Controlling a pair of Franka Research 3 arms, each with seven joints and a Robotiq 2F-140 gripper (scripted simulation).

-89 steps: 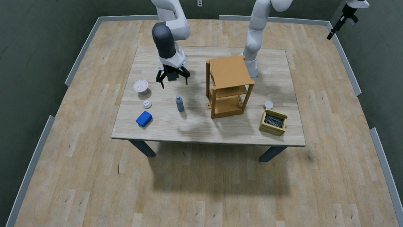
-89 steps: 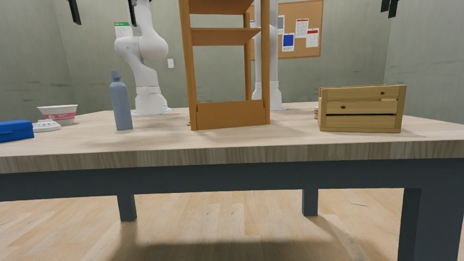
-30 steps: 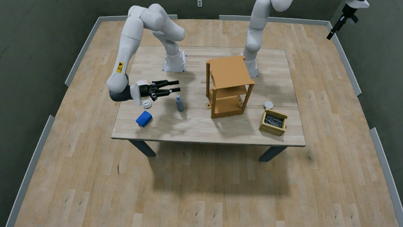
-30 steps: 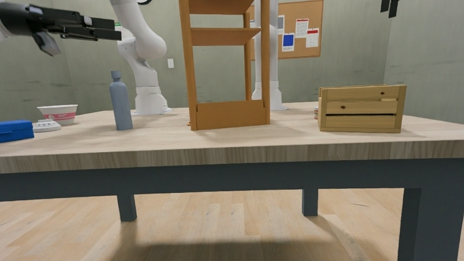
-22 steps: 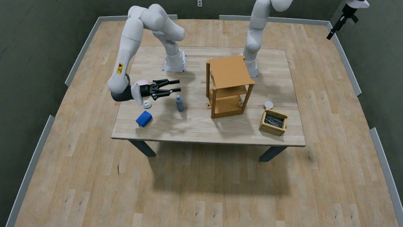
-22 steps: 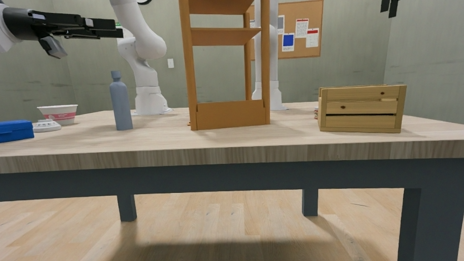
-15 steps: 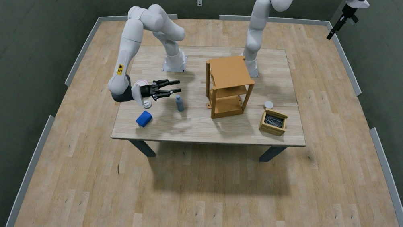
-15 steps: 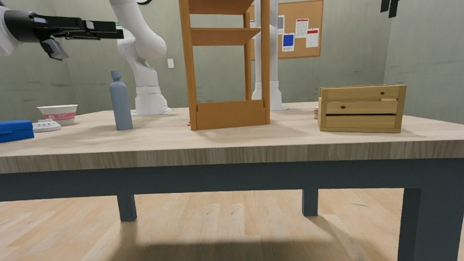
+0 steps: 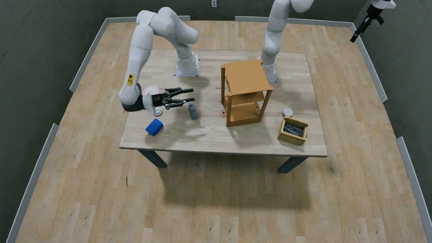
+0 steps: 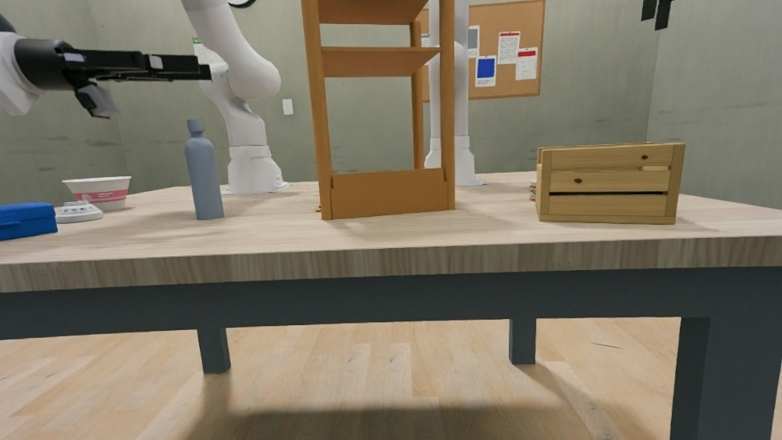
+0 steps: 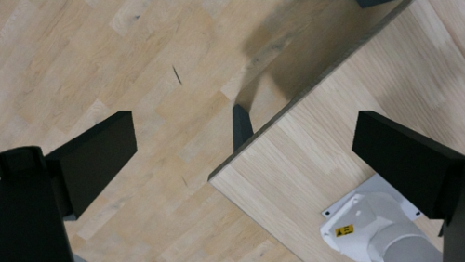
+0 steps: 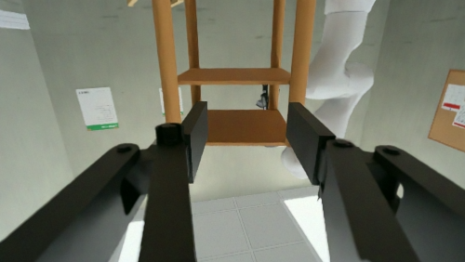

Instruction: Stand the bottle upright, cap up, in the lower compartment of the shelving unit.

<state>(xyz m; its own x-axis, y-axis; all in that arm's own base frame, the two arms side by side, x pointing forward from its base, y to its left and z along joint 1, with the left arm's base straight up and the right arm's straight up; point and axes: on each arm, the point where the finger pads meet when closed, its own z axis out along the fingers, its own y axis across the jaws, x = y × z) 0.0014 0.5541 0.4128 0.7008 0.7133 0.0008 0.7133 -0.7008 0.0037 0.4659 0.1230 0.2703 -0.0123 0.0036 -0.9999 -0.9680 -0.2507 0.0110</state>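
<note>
The blue-grey bottle (image 9: 192, 111) (image 10: 204, 175) stands upright on the table, cap up, left of the orange-brown shelving unit (image 9: 247, 75) (image 10: 324, 125) (image 12: 165, 60). The unit's lower compartment floor (image 9: 243, 112) shows no object on its visible part; its front lip (image 10: 391, 193) faces the exterior view. My right gripper (image 9: 193, 94) (image 10: 204, 69) (image 12: 247, 119) is part open and empty, lying about level above the height of the bottle's cap, fingers pointing towards the unit. My left gripper (image 9: 352, 39) (image 10: 655, 16) (image 11: 245, 131) is wide open and empty, high up and far right, beyond the table.
A blue box (image 9: 154, 126) (image 10: 27, 221), a white round device (image 9: 158, 111) (image 10: 80, 211) and a bowl (image 9: 150, 90) (image 10: 104, 193) are left of the bottle. A wooden crate (image 9: 290, 138) (image 10: 609, 204) and a white-topped can (image 9: 287, 112) stand right of the unit.
</note>
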